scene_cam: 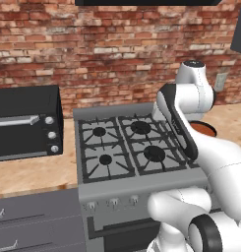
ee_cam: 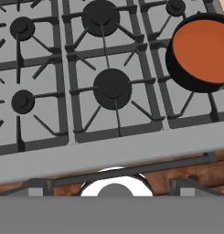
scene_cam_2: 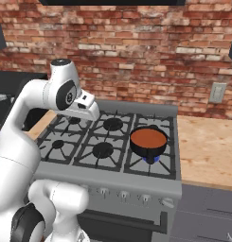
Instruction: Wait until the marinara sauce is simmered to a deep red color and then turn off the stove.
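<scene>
The stove [scene_cam: 122, 147] is a wide grey gas range with black grates; I also see the stove [scene_cam_2: 108, 142] from the right and the stove [ee_cam: 86, 91] from above. A small black pan holds the marinara sauce [scene_cam_2: 148, 137], a smooth orange-red disc, on the right front burner, with a blue flame [scene_cam_2: 151, 159] under it. The sauce [ee_cam: 202, 43] lies at the upper right of the hand view, and the sauce [scene_cam: 202, 129] peeks out behind my arm. Front knobs [scene_cam_2: 123, 194] line the stove's face. My gripper [ee_cam: 111, 188] hovers high over the stove's middle, open and holding nothing.
A black toaster oven [scene_cam: 26, 120] with silver knobs stands on the wooden counter left of the stove. More wooden counter [scene_cam_2: 207, 146] stretches to the right, under a wall outlet [scene_cam_2: 217, 92]. A brick wall runs behind. Grey drawers [scene_cam: 33, 221] sit below the left counter.
</scene>
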